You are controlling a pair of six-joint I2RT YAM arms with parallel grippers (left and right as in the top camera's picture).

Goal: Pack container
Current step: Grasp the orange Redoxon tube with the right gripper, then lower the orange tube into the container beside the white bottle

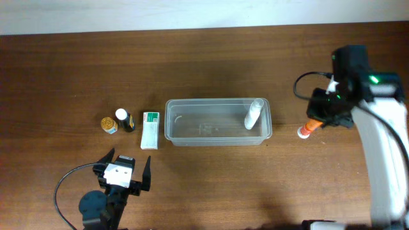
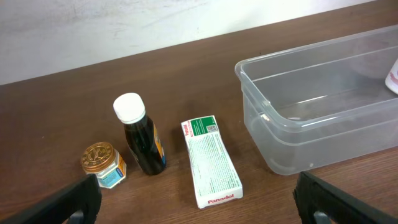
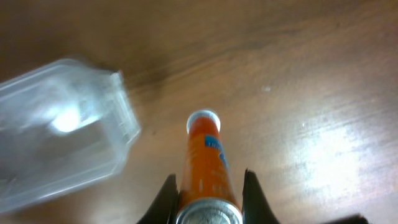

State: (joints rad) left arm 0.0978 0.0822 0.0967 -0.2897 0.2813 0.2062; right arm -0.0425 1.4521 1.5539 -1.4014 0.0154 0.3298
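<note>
The clear plastic container (image 1: 217, 142) lies mid-table and holds a white bottle (image 1: 254, 114) leaning at its right end. It also shows in the left wrist view (image 2: 323, 124) and, blurred, in the right wrist view (image 3: 62, 124). My right gripper (image 1: 317, 121) is to the right of the container, shut on an orange tube (image 1: 307, 130) with a white cap; in the right wrist view the tube (image 3: 206, 155) sits between the fingers (image 3: 208, 196). My left gripper (image 1: 123, 169) is open and empty at the front left; its fingers (image 2: 199, 208) frame the view's lower corners.
Left of the container lie a white-and-green flat box (image 1: 150, 130) (image 2: 210, 160), a dark bottle with a white cap (image 1: 125, 119) (image 2: 142, 140) and a small gold-lidded jar (image 1: 109, 125) (image 2: 102, 163). The right arm's cable loops near the table's right side.
</note>
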